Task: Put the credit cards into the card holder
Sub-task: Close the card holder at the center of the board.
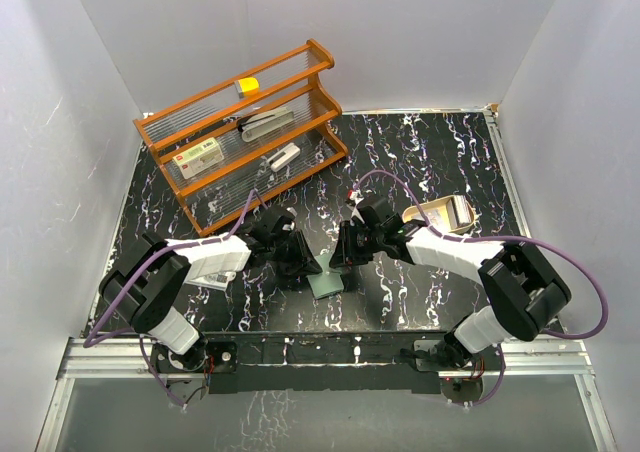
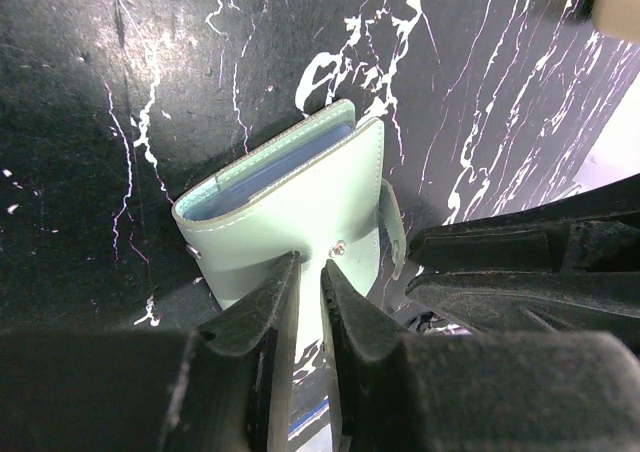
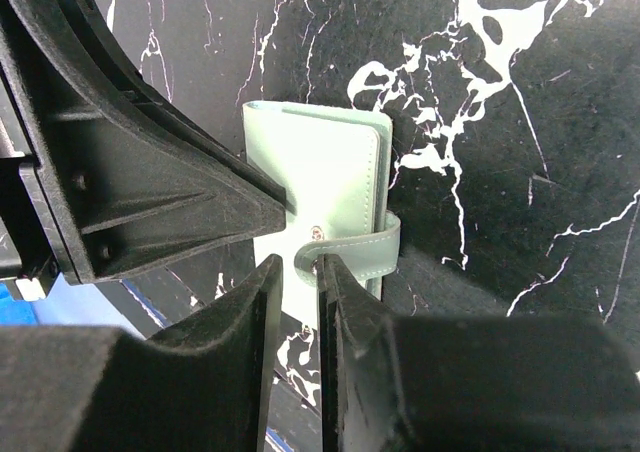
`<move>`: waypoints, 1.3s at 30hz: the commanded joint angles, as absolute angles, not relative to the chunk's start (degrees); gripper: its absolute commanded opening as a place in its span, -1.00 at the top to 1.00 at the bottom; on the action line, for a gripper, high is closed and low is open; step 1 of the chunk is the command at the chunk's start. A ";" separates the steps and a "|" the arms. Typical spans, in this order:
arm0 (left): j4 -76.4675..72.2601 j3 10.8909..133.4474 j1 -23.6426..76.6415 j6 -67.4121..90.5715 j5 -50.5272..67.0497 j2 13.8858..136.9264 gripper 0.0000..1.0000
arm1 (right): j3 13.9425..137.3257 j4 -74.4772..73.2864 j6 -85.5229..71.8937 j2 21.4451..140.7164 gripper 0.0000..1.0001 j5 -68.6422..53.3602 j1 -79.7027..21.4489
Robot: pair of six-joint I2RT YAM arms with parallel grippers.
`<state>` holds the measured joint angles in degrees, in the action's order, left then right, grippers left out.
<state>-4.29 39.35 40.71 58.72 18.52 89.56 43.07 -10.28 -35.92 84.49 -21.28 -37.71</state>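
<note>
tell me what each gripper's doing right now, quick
left gripper: closed, pinching the near edge of the card holder
right gripper: part open around the card holder's snap strap

An orange wooden rack (image 1: pixel 245 122) is standing on the black marbled table (image 1: pixel 440 162). A tan tray (image 1: pixel 447 213) is lying right of it.

Lower card holder (image 2: pixel 300 197) behind left claw (image 2: pixel 310 267)

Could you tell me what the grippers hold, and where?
The left gripper pinches the card holder's cover edge; the right gripper is part open around its snap strap.
</note>
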 commanded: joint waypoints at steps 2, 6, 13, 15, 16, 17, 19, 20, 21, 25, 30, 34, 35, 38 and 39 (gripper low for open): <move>0.11 37.41 40.86 58.23 18.28 88.72 0.70 | 43.43 -6.53 -36.46 85.25 0.65 -23.33 -37.41; -0.09 36.93 40.82 58.45 18.12 88.25 0.71 | 41.81 -5.54 -37.63 84.65 0.64 -23.17 -37.37; 0.06 37.00 40.81 58.38 17.92 87.80 0.71 | 39.64 -3.04 -38.34 85.36 0.66 -23.93 -37.44; 0.09 36.94 40.87 58.36 17.89 87.77 0.71 | 39.83 -2.71 -37.85 85.71 0.67 -23.85 -37.41; 0.09 36.85 40.86 58.34 17.89 87.77 0.71 | 40.20 -2.91 -37.61 86.04 0.67 -23.78 -37.38; 0.01 36.76 40.86 58.43 17.91 87.72 0.71 | 40.62 -3.32 -37.34 86.26 0.67 -23.86 -37.38; 0.08 36.76 40.85 58.44 17.84 87.80 0.71 | 41.31 -3.76 -36.96 86.39 0.69 -23.91 -37.39; 0.09 36.74 40.87 58.42 17.80 87.73 0.71 | 41.45 -3.78 -36.87 86.32 0.69 -23.81 -37.43; 0.02 36.74 40.87 58.43 17.76 87.65 0.71 | 41.55 -3.90 -36.79 86.29 0.69 -23.61 -37.36; -0.06 36.77 40.87 58.44 17.67 87.75 0.71 | 42.20 -4.13 -36.55 86.97 0.73 -23.55 -37.41; -0.07 36.64 40.83 58.44 17.67 87.76 0.71 | 42.49 -3.91 -36.37 87.14 0.76 -23.62 -37.42; -0.18 36.51 40.80 58.45 17.67 87.60 0.71 | 43.39 -4.80 -35.40 88.30 0.77 -24.03 -37.36; -0.10 36.56 40.86 58.45 17.67 87.58 0.71 | 43.56 -4.83 -35.34 88.56 0.77 -24.46 -37.37; -0.17 36.56 40.82 58.45 17.58 87.55 0.71 | 43.77 -5.05 -35.33 88.69 0.78 -24.78 -37.43; -0.18 36.67 40.86 58.45 17.58 87.62 0.71 | 43.77 -5.08 -35.33 88.65 0.78 -24.75 -37.41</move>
